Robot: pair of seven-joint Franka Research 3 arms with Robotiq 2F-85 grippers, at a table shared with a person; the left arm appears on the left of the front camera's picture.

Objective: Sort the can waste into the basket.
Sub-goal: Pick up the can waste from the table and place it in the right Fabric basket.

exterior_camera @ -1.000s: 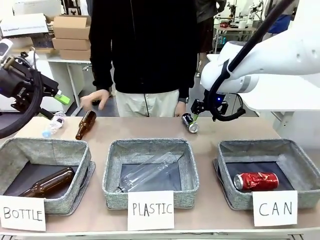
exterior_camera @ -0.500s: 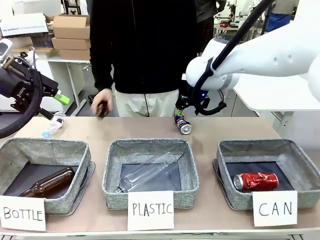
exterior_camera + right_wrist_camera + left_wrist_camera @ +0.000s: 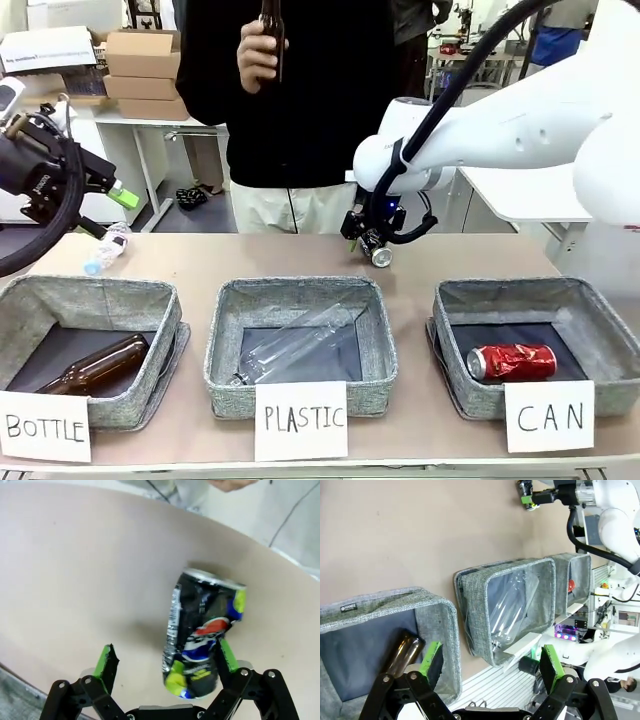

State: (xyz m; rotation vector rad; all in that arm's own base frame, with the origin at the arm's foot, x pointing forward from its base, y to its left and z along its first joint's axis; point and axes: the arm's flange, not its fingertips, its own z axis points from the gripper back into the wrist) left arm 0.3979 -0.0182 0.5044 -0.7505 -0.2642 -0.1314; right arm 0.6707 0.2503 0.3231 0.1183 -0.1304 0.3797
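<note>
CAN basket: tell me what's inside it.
The CAN basket holds one dented red can lying on its dark lining. Its near wall and card hide the front strip of floor.

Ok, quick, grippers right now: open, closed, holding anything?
Left gripper: open, empty, hanging over the bins.
Right gripper: open, fingers either side of the dark can on the table, not clamped yet.

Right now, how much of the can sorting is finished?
One done: the red can lies in the CAN basket. In hand: the right gripper is open around the dark can on the table, not yet gripping. Left: grasp it and carry it over.
</note>
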